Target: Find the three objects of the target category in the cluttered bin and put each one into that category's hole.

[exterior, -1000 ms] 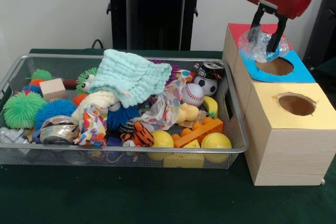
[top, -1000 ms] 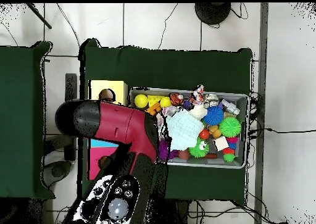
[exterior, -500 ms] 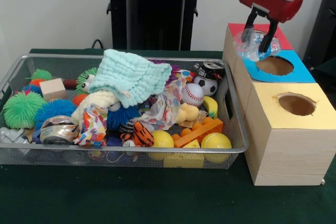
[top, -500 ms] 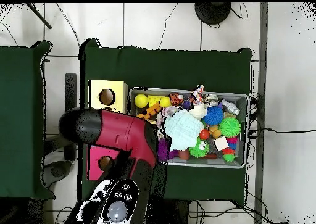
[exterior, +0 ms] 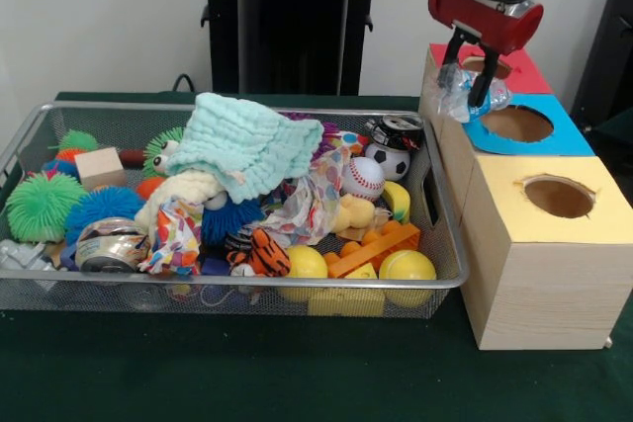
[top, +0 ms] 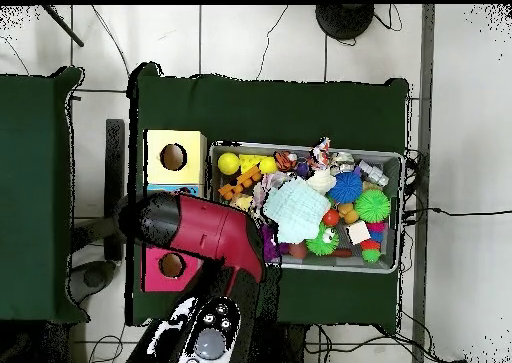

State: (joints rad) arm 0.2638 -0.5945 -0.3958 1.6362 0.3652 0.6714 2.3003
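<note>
Setting: robotics laboratory, test cell. Evidence: green-clothed worktop [exterior: 297, 382] carrying a wire mesh bin [exterior: 119, 294] of assorted toys, below and left of the end effector [exterior: 467, 86] in the front view; wooden sorting boxes [exterior: 539, 284] with colour-coded holed tops directly beneath it; plain white wall; black pedestal [exterior: 292, 17]; tiled floor [top: 250, 39] with loose cables [top: 440, 211]; second green table [top: 35, 194] alongside.
</note>
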